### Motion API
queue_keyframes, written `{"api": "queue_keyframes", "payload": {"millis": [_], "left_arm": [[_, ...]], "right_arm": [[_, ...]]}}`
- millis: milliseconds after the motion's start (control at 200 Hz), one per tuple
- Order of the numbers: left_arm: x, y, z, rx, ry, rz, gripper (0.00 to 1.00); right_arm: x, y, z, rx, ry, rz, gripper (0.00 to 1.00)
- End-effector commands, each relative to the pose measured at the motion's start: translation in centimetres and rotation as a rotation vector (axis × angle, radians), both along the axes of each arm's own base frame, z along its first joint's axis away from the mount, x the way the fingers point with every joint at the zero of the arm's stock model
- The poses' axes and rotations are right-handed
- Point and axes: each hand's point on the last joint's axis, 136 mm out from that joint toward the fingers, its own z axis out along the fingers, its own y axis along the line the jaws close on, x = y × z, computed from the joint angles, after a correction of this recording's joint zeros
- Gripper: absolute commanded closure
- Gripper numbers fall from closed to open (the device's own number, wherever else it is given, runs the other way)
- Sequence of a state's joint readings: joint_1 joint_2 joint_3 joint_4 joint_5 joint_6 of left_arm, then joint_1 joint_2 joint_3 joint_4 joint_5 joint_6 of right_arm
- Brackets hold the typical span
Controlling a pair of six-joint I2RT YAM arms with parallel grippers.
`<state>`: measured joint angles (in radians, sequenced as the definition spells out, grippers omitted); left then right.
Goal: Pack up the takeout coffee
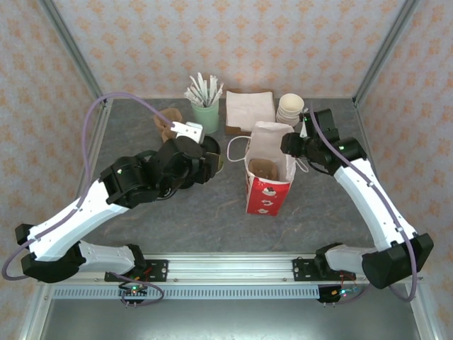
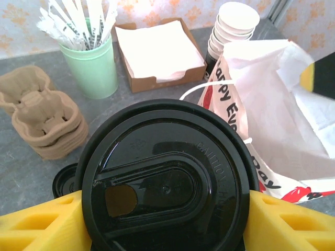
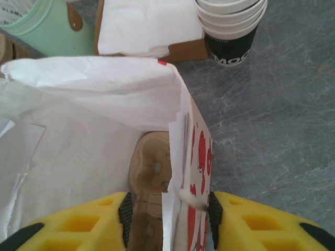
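The left claw (image 1: pixel 207 161) is clasping the takeout coffee (image 2: pixel 165 180). Its yellow fingers (image 2: pixel 36 225) are pressing in from both sides just under the black lid. The cup is sitting just left of the red-and-white bag (image 1: pixel 267 195) and outside it.

The bag is standing upright on the table (image 1: pixel 212 219) with its mouth gaping. A brown cup carrier (image 3: pixel 149 167) is lying at its bottom.

The right claw (image 3: pixel 170 209) is reaching over the bag's right wall at a middling opening, one finger inside and one outside. The outer pad is touching the white handle cord, while a gap is showing between the inner pad and the paper.

Along the back of the table, a mint tumbler (image 2: pixel 94 68) is holding white wrapped stirrers (image 2: pixel 86 18). A cardboard box (image 2: pixel 157 78) is holding napkins (image 2: pixel 157 47). Lidless cups (image 2: pixel 233 26) are nesting in a stack. Empty pulp carriers (image 2: pixel 44 117) are sitting piled at the left. A loose lid (image 2: pixel 64 180) is peeking out beside the coffee.
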<state>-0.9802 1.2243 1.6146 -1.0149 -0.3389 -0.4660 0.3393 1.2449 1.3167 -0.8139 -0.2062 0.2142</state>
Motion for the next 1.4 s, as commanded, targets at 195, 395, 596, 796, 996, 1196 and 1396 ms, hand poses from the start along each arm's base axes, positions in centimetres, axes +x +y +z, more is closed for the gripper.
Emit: {"api": "queue_keyframes", "payload": {"millis": [195, 395, 596, 796, 996, 1196, 1396], "left_arm": [[0.0, 1.1, 2.9, 0.045, -0.051, 0.005, 0.31], [0.1, 1.1, 4.7, 0.038, -0.081, -0.004, 0.31], [-0.1, 1.3, 5.8, 0.033, -0.098, -0.019, 0.31], [-0.2, 1.2, 6.4, 0.029, -0.101, -0.043, 0.31], [0.0, 0.5, 5.6, 0.024, -0.080, -0.059, 0.30], [0.6, -0.5, 4.1, 0.029, -0.029, -0.077, 0.31], [1.4, -2.0, 3.4, 0.022, -0.012, -0.093, 0.30]], "right_arm": [[0.0, 1.7, -0.6, 0.193, 0.048, -0.126, 0.87], [-0.9, 3.7, -0.1, 0.268, 0.028, -0.209, 0.98], [-1.8, 6.6, -0.4, 0.301, 0.029, -0.241, 1.00], [-2.7, 10.4, -0.3, 0.370, 0.025, -0.256, 1.00], [-3.1, 12.7, -1.0, 0.377, 0.061, -0.218, 0.88], [-3.3, 11.3, 1.4, 0.290, -0.032, -0.153, 0.49], [-2.4, 8.6, 4.1, 0.216, -0.137, -0.041, 0.39]]}}
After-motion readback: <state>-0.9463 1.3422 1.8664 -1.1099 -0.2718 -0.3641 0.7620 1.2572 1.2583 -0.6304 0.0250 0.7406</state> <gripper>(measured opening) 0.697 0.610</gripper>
